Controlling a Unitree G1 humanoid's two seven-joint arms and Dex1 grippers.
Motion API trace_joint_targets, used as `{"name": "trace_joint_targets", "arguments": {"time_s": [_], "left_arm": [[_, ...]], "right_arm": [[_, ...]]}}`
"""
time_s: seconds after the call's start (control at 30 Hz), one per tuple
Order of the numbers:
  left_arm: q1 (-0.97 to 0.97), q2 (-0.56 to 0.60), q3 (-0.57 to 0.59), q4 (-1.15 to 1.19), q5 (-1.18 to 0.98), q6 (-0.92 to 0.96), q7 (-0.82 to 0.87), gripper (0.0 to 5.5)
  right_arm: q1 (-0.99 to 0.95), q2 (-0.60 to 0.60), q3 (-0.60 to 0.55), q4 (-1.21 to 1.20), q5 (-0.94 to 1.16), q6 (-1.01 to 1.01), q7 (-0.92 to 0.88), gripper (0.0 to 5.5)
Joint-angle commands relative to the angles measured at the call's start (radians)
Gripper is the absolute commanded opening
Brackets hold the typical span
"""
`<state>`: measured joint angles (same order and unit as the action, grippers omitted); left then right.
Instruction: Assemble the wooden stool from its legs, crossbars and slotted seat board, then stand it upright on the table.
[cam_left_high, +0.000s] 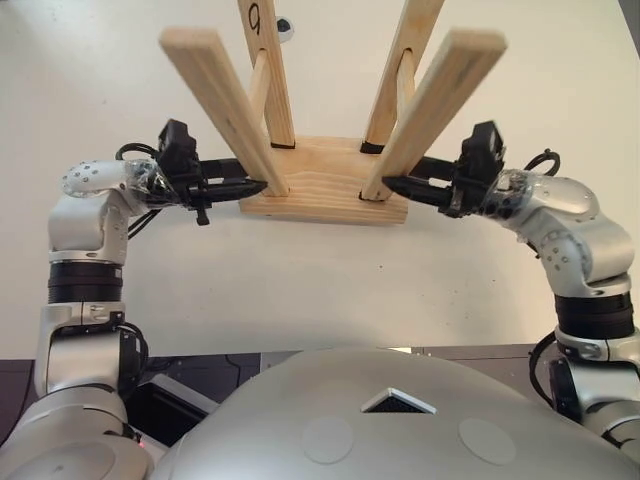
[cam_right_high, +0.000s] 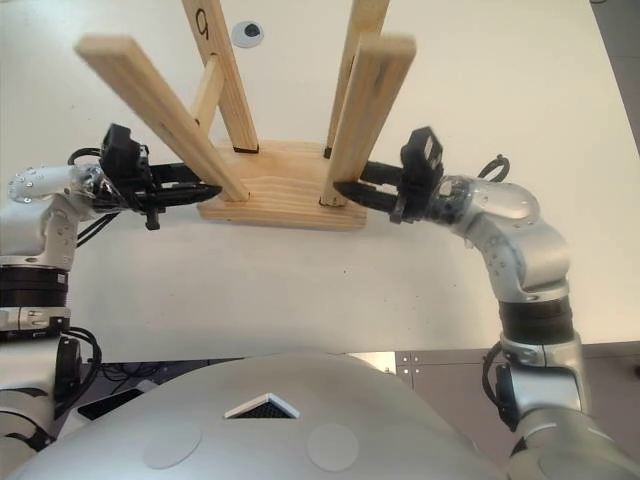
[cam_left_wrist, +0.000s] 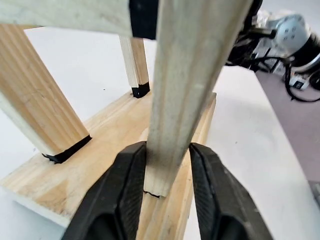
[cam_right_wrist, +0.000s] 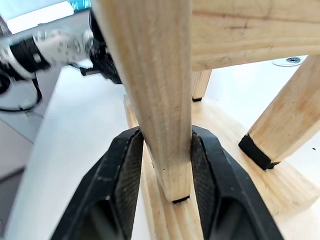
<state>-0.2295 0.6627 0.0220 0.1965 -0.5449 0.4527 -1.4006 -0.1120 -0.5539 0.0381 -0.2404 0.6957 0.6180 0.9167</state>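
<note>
Stool (cam_left_high: 325, 190), seat-down on table (cam_left_high: 300, 290), stiff and likely light: left pincer (cam_left_high: 255, 186) clamps left front leg (cam_left_high: 235, 115) low, right pincer (cam_left_high: 392, 185) right front leg (cam_left_high: 430, 110).

A small round disc with a dark centre (cam_right_high: 248, 33) sat on the white counter (cam_right_high: 480, 110) near its far side; a grey bolted plate (cam_right_high: 425, 360) lay along the near edge.

Table (cam_left_high: 300, 280) strip between seat board (cam_left_high: 325, 190) and near edge left open; passage above board barred by splayed legs (cam_left_high: 225, 100).
</note>
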Motion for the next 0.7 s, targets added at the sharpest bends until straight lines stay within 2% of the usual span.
{"name": "trace_joint_targets", "arguments": {"time_s": [0.03, 0.13, 0.33, 0.37, 0.53, 0.7], "left_arm": [[-0.256, 0.080, 0.056, -0.066, -0.300, 0.744, 0.120, 1.25], [-0.325, 0.078, -0.021, 0.010, -0.214, 0.810, 0.155, 1.15], [-0.420, 0.009, -0.142, 0.189, -0.083, 0.740, 0.186, 1.12], [-0.440, -0.003, -0.148, 0.231, -0.072, 0.710, 0.173, 1.49], [-0.494, -0.007, -0.150, 0.347, -0.054, 0.655, 0.104, 2.01], [-0.499, 0.044, -0.094, 0.459, -0.030, 0.593, 0.072, 2.71]], "right_arm": [[-0.293, 0.036, -0.253, 0.263, 0.568, 0.580, -0.364, 1.32], [-0.393, 0.038, -0.264, 0.439, 0.522, 0.699, -0.425, 1.30], [-0.491, 0.071, -0.272, 0.632, 0.443, 0.776, -0.527, 1.29], [-0.500, 0.078, -0.280, 0.642, 0.436, 0.785, -0.532, 1.66], [-0.527, 0.097, -0.315, 0.662, 0.410, 0.816, -0.537, 2.26], [-0.545, 0.033, -0.386, 0.751, 0.350, 0.763, -0.515, 3.06]]}}
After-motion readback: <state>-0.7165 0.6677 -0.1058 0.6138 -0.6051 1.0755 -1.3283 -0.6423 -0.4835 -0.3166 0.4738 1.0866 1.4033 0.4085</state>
